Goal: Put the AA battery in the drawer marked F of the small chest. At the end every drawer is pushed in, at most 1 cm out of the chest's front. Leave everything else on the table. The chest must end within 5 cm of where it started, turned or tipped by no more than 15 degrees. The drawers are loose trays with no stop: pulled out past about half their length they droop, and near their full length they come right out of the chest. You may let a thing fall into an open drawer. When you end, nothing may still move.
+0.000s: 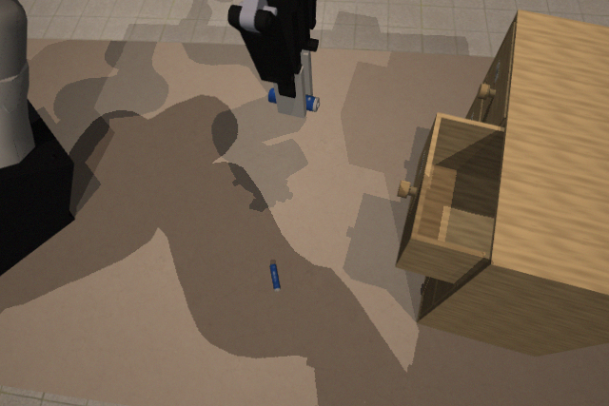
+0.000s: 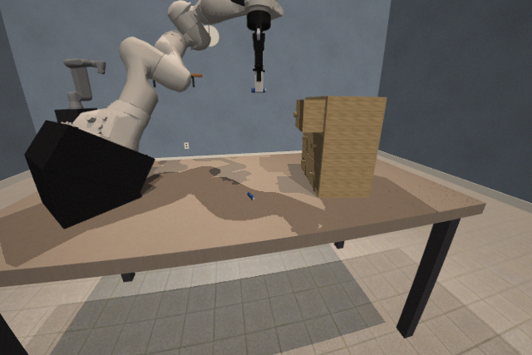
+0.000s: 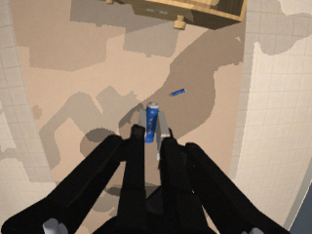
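My pincer (image 1: 294, 106) (image 2: 258, 88) (image 3: 150, 120) is nearly closed, clamped around the middle of a blue battery (image 1: 312, 103) (image 2: 253, 90) (image 3: 152, 116) that I take for the AA, high over the desk (image 1: 98, 342) (image 2: 171, 230) (image 3: 54, 88), upper middle of the top view. I judge I'm at the carrying step. Next I should move right, over the open drawer (image 1: 442, 263) (image 2: 314, 115) (image 3: 195, 19), presumably F, and release inside it, clear of its front wall, leaving the smaller battery (image 1: 274, 276) (image 2: 250, 195) (image 3: 178, 92) alone.

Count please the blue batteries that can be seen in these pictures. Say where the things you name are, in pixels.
2: one held between the fingers of the gripper (image 1: 291, 97) (image 2: 258, 88) (image 3: 151, 124), above the table; one lying on the table (image 1: 274, 276) (image 2: 250, 195) (image 3: 178, 92). Closed drawers could hide more.
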{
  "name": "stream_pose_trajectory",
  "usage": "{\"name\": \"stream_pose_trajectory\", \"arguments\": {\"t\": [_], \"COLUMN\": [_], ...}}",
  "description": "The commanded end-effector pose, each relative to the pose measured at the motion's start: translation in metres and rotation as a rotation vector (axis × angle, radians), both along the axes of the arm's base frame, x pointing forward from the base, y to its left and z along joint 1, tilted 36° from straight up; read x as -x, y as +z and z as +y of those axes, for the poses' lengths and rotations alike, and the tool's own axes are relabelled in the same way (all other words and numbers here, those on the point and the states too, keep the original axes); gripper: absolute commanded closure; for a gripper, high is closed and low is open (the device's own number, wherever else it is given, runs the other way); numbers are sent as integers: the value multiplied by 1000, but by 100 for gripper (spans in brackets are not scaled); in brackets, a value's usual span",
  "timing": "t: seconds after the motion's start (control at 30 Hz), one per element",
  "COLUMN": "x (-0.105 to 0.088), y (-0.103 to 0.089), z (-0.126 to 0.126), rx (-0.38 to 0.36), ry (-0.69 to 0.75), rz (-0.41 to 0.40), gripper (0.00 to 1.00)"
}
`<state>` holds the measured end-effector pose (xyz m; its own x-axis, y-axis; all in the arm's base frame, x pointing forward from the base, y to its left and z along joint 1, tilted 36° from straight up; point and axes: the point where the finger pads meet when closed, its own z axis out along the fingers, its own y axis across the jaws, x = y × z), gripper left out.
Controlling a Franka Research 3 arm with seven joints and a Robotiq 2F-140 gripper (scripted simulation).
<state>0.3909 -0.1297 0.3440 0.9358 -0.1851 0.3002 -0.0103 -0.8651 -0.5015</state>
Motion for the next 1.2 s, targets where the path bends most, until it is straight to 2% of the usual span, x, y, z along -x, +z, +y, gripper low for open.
{"name": "stream_pose_trajectory", "arguments": {"t": [0.0, 0.27, 0.43, 0.73, 0.8, 1.0, 1.17], "x": [2, 3, 5, 11, 11, 13, 14], "y": [1, 0, -1, -5, -5, -7, -7], "z": [-1, -1, 0, 3, 3, 4, 4], "rx": [0, 0, 2, 5, 5, 7, 7], "ry": [-5, -32, -88, -222, -222, -287, -308], "rz": [2, -45, -141, -373, -373, -486, -522], "gripper": [94, 94, 94, 94, 94, 94, 94]}}
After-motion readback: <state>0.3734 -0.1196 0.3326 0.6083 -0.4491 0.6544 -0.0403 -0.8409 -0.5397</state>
